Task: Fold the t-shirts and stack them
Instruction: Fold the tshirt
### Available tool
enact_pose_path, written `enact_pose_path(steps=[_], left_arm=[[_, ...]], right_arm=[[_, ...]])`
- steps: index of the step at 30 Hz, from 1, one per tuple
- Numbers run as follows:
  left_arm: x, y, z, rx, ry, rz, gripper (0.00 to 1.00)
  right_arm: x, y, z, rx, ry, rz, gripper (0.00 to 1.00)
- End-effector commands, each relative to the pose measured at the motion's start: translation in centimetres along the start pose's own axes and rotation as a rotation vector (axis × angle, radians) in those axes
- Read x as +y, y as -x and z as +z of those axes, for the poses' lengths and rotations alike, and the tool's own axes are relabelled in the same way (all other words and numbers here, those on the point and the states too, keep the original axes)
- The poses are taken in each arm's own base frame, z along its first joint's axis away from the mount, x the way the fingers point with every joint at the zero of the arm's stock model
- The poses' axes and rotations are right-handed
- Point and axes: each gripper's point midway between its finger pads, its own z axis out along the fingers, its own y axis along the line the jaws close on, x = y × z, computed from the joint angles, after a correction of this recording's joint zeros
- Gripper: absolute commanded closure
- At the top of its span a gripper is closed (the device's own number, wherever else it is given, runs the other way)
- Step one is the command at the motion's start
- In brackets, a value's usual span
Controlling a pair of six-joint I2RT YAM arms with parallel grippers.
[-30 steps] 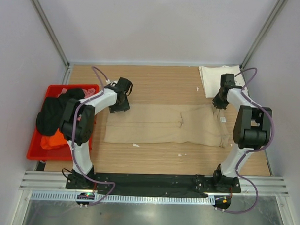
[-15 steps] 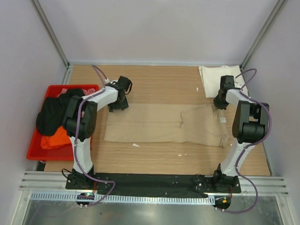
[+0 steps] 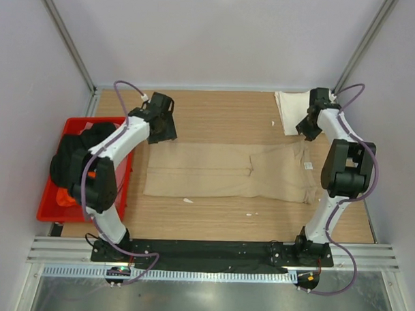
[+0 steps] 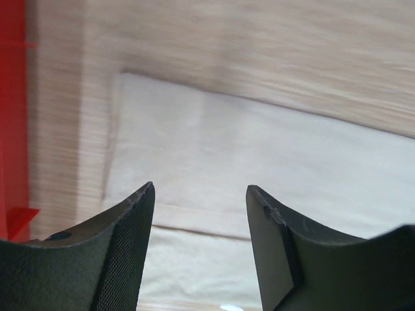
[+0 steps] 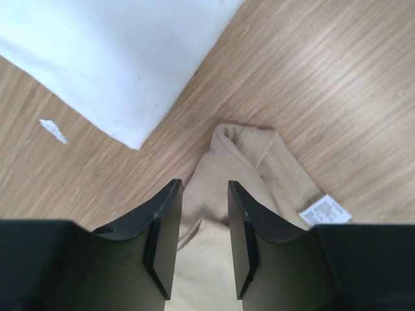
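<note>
Both of your arms have drawn back toward the far side of the table since a second ago, leaving the ends of the tan t-shirt they were hovering over. Starting on your left, the red bin sits at the table's left edge with a black t-shirt heaped in it and an orange t-shirt showing underneath at the near side. Your left gripper now hangs just beyond the tan shirt's far-left corner; the left wrist view shows the left gripper with its jaws spread wide and nothing between them, the tan cloth lying flat on the wood below and the bin's red wall along the left edge. The tan shirt lies folded into a long band across the middle of the table, sleeves tucked in, and a small white scrap rests just off its near edge. At the right end, a white label lies beside the collar. Your right gripper sits between that collar and the folded cream-white t-shirt in the far-right corner. From the right wrist, the right gripper has its jaws parted by a narrow gap and clamps nothing, with the tan collar below, the label to one side and the cream-white shirt close by but not touching.
</note>
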Motion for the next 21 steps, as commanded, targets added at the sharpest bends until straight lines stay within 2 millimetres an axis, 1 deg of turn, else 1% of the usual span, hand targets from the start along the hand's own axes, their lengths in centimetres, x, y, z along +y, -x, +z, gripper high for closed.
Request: enact_pose_path(steps=[1,2,3,4,5,6,8,10,11,12,13,15,16,18,20,21], left_arm=[[-3.5,1.4,-6.3,-0.075,-0.31,0.056,0.4],[-4.4,0.7,-7.0,-0.054,-0.38,0.057,0.4],[-4.7,0.6,-8.2,-0.069,-0.421,0.053,0.4],[-4.7,-0.3,-7.8,-0.053,-0.44,0.043,0.4],[-4.9,-0.7,-7.8,-0.045,-0.456,0.039,0.39],[-5.2,-1.3,-7.9,-0.024,-0.482,0.04,0.39],[-5.2,-2.7,-7.0,0.029,-0.489,0.044,0.4],[-5.1,-4.0,-6.1,0.077,-0.481,0.033,0.41],[-4.9,-4.2,-5.9,0.083,-0.468,0.018,0.41],[-4.6,-4.4,-5.7,0.082,-0.452,0.006,0.41],[-3.9,-4.6,-5.3,0.066,-0.421,-0.007,0.41],[-3.2,-4.7,-5.1,0.053,-0.388,-0.03,0.4],[-2.8,-5.1,-4.8,0.053,-0.372,-0.028,0.4],[-2.7,-5.6,-4.6,0.063,-0.366,-0.009,0.41],[-2.6,-7.0,-4.0,0.103,-0.362,0.001,0.42],[-2.7,-7.3,-3.8,0.108,-0.368,0.006,0.43]], right_arm=[[-1.6,-1.3,-4.7,0.071,-0.051,0.135,0.59],[-1.5,-2.0,-5.2,0.092,-0.035,0.163,0.58],[-1.5,-2.4,-6.0,0.098,-0.018,0.21,0.56],[-1.3,-3.0,-6.3,0.109,-0.004,0.229,0.55],[-1.9,-4.4,-6.1,0.137,-0.017,0.239,0.55],[-2.1,-4.9,-6.3,0.139,-0.02,0.25,0.55],[-2.6,-5.8,-6.6,0.128,-0.016,0.292,0.54],[-2.7,-6.0,-6.9,0.11,-0.002,0.331,0.53],[-3.1,-6.8,-6.6,0.123,-0.016,0.334,0.53],[-3.3,-7.0,-6.4,0.12,-0.026,0.341,0.53],[-3.6,-7.7,-6.1,0.126,-0.041,0.355,0.53],[-3.3,-8.4,-5.8,0.134,-0.028,0.35,0.53],[-3.1,-8.6,-5.4,0.133,-0.015,0.345,0.53],[-2.7,-9.2,-4.8,0.143,-0.018,0.323,0.53],[-2.6,-9.7,-4.1,0.147,-0.034,0.293,0.53],[-2.6,-9.6,-3.9,0.143,-0.033,0.289,0.53]])
